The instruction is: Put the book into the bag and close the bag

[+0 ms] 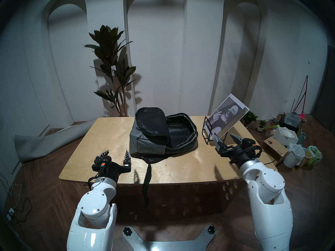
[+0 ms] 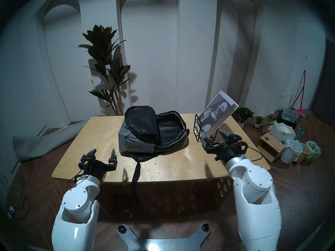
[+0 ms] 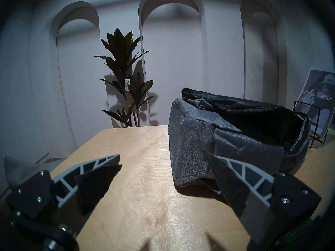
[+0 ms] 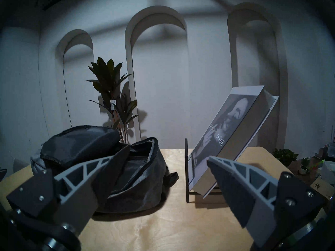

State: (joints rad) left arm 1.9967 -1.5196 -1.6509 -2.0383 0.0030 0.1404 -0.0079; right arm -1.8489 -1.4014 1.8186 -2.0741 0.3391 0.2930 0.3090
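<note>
Above the near edge of the table (image 1: 181, 171), both arms are held level and pointed forward. The left gripper (image 1: 117, 152) is spread wide and empty, just short of the bag's (image 1: 145, 142) near left corner. The right gripper (image 1: 227, 137) is likewise spread and empty, just in front of the wire stand (image 1: 205, 131). One bag is seen, lying mid-table with its flap thrown back and its mouth gaping. One book (image 1: 225, 116) is propped tilted in the stand, right of the bag. Bare tabletop lies along the front and left edges.
</note>
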